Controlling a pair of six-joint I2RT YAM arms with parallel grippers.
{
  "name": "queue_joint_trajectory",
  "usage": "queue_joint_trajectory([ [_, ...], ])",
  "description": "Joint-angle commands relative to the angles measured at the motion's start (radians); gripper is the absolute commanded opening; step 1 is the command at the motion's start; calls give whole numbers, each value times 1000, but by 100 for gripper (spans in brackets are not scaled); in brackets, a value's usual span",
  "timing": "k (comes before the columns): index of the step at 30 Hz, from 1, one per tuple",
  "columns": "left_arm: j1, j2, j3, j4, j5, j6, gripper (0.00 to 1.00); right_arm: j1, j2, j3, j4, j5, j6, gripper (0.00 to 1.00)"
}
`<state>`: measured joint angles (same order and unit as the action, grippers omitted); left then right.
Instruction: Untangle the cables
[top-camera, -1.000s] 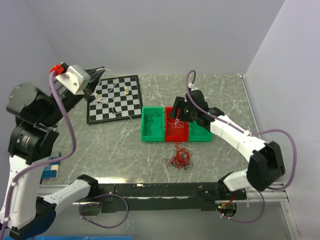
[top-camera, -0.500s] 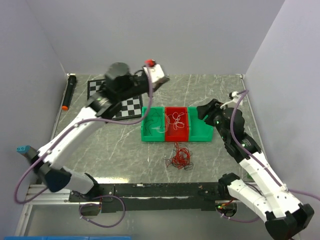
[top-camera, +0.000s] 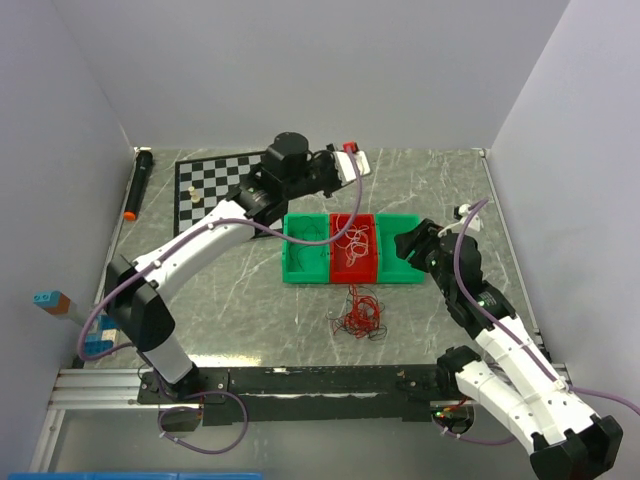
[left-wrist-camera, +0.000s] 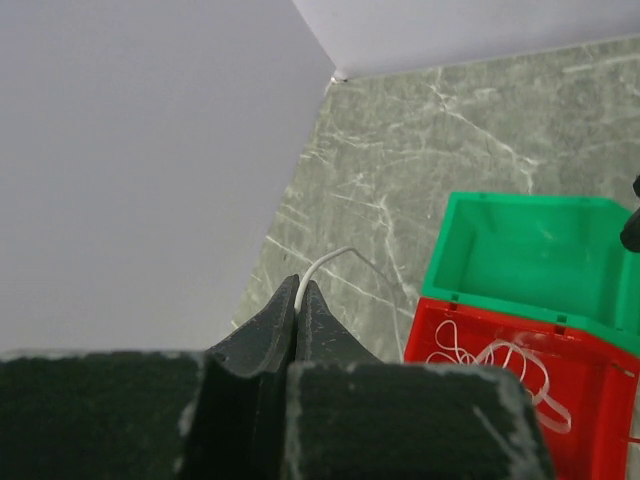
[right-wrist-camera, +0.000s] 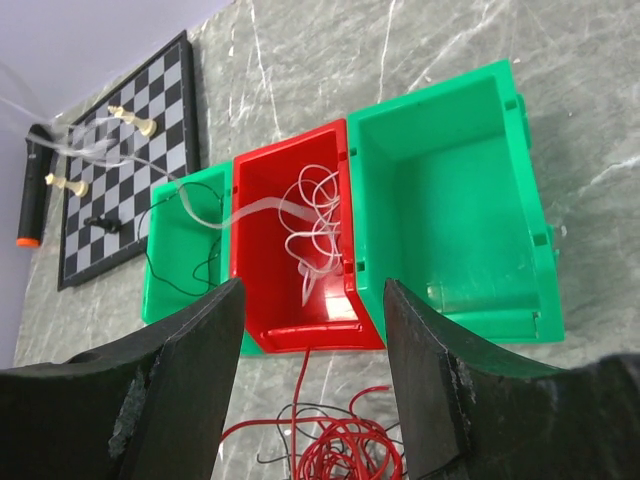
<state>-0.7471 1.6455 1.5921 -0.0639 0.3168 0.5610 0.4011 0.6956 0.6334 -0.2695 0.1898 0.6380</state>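
Chessboard lies left of bins; red bin holds white wire. Closed left claw pinches wire; right claw gapes empty.

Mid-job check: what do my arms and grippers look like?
The left arm and right arm have white shells, black joints and a thick lilac cable each. The left gripper has slim tapered black fingers; the right gripper has broad black fingers.
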Motion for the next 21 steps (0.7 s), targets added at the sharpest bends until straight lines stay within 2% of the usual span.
queue_joint_trajectory([
  [1, -26, 10, 6, 85, -15, 85, 1, -18, -13, -6, 35, 3, 2, 64],
  [10, -46, 65, 43, 37, -16, 13, 1, -31, -7, -17, 27, -4, 12, 64],
  [21, -54, 109, -69, 56, -5, -153, 1, -41, -27, -28, -5, 14, 12, 64],
])
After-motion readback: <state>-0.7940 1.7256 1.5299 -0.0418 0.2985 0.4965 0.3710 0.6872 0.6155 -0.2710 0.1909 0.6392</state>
